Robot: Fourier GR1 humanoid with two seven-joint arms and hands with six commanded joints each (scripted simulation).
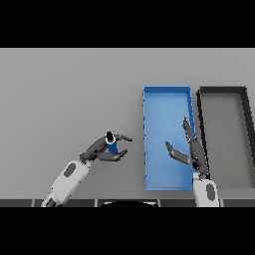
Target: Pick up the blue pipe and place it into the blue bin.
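Observation:
The blue pipe (112, 147) is a short blue piece with a dark cap, standing on the grey table left of the blue bin. My left hand (101, 150) reaches in from the lower left with its fingers and thumb curled round the pipe. The blue bin (149, 99) is a long rectangular tray right of centre. My right hand (194, 147) hovers over the bin's right half with straight fingers and the thumb spread, holding nothing.
A black bin (245, 99) with a grey floor stands right beside the blue bin, close to its right wall. The grey table (64, 89) stretches wide to the left and back.

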